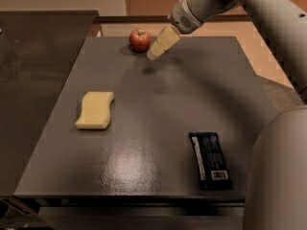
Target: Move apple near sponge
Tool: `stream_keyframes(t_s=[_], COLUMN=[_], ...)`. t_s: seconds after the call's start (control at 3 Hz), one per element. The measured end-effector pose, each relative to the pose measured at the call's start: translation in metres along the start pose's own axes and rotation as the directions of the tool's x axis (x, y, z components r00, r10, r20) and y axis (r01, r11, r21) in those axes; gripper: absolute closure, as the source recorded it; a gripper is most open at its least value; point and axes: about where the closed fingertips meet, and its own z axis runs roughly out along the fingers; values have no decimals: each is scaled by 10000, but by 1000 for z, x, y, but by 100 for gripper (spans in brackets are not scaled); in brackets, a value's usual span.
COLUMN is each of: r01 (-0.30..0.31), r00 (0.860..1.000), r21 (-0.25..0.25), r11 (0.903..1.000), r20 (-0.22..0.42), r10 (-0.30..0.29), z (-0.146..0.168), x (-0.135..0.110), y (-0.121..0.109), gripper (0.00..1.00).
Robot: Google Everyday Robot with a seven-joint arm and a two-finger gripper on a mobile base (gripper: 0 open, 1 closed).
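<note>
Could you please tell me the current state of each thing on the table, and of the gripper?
Apple: upright, stem up, at the far edge of the table, not held.
Sponge: lying flat, well apart from the apple, untouched.
Black packet: lying flat near the front edge, untouched.
Gripper: tilted down, hovers beside the apple, holding nothing.
</note>
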Motion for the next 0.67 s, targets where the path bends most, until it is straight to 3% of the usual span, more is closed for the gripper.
stream_keyframes(t_s=[0.33, 0.67], r01=[-404, -872], r00=[9989, 9948], r21=[55, 567], r11=[9992, 9946], r20=[223, 574], r10=[403, 839], z=[21, 38], x=[-4, -7], y=[-5, -9], gripper=[0, 0])
